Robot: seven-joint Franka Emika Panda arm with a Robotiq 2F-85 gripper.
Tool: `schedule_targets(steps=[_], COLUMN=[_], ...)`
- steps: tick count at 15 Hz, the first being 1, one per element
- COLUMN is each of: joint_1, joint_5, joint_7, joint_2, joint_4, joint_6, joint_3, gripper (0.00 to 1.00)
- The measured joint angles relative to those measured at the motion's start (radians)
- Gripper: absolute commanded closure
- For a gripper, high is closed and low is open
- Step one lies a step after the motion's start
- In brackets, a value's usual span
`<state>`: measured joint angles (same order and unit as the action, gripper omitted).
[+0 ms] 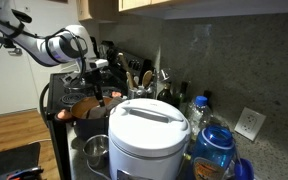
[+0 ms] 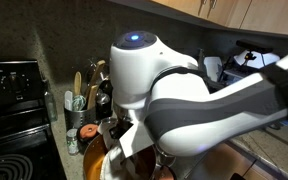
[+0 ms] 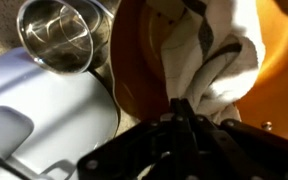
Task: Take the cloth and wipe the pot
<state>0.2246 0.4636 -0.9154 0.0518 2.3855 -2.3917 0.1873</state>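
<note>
While my jaws are drawn in narrow, pinching a fold of the cloth at the lower centre of the wrist view, my gripper hangs right over the pot, whose orange inside fills the upper right of that frame. Picking up the cloth looks done: it is in my grip, white with dark stripes, and bunched down against the pot's inner surface. What I cannot judge is how much wiping has been covered, since nothing here shows clean or dirty patches. I would count the rubbing of the wall and floor as about done. Beside the pot, at upper left, sits the small steel pot, and the white rice cooker fills the lower left. In an exterior view my arm blocks only part of the pot.
</note>
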Motion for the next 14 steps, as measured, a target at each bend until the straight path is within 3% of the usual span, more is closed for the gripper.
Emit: schedule_targets(steps=[8, 14], joint_1=[-0.098, -0.167], joint_5=[0.010, 0.136], joint_7=[0.000, -0.056], joint_2=[0.149, 0.147], joint_4=[-0.075, -0.171], joint_6=[0.004, -0.019], joint_3=[0.000, 0.004], gripper=[0.99, 1.00])
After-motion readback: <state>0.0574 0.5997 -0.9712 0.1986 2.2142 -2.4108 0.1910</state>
